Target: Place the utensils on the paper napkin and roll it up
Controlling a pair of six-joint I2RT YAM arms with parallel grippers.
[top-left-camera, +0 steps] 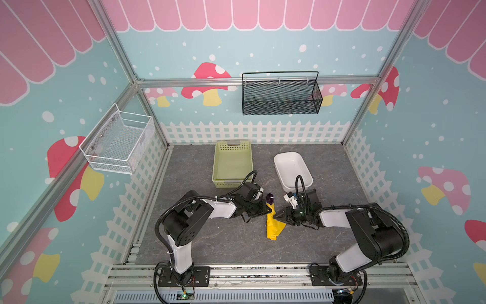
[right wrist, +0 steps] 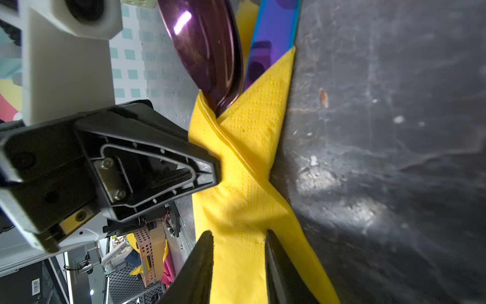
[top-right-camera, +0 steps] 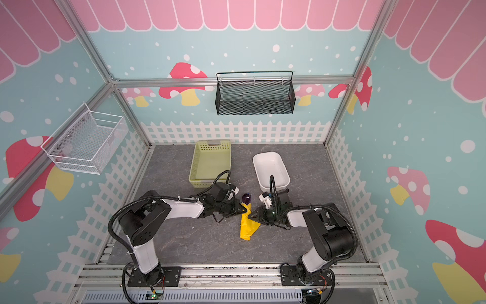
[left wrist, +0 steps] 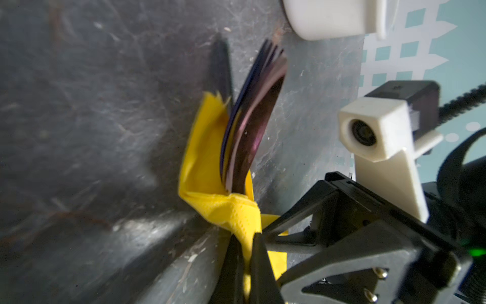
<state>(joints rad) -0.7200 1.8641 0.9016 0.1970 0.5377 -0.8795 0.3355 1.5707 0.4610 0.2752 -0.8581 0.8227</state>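
grey tabletop [top-left-camera: 210, 242] bears green basket [top-left-camera: 232, 168], white tub [top-left-camera: 292, 168], yellow napkin [top-left-camera: 273, 226].

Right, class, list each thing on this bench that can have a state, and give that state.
paper napkin: folded around the utensils, lying on the table.
utensils: wrapped, heads sticking out.
left claw: shut on the paper napkin.
right claw: open, jaws apart over the paper napkin.
green basket: upright, empty.
white tub: upright, empty.
black mesh basket: hanging on the wall, empty.
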